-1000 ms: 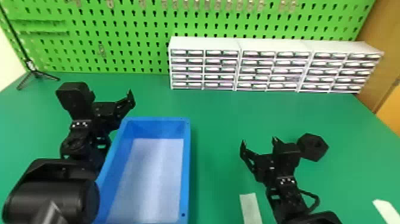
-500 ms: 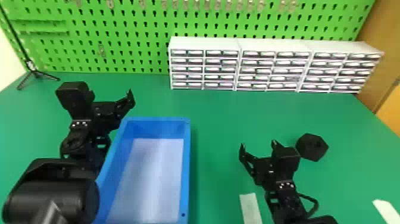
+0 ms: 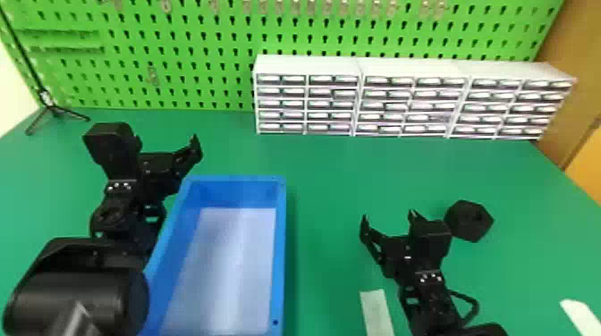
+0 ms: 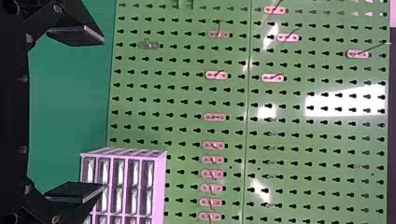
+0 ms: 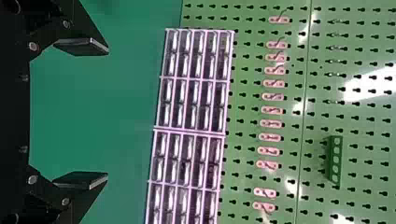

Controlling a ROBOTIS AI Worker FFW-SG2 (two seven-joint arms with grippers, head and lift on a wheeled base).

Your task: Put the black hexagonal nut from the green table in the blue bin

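Holds the right hand [image 3: 388, 216] open, empty, just left of the black hexagonal nut [image 3: 469, 220] on the worktop [image 3: 331, 178] in the head view. Has the left hand [image 3: 166, 139] open beside the blue bin [image 3: 280, 250]. Faces drawer cabinets [image 5: 191, 105] in the right wrist view.

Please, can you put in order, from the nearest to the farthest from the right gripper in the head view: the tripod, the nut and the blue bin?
From the right gripper:
1. Nut, close by on its right.
2. Blue bin, on its left.
3. Tripod, at the table's far left, near the pegboard.
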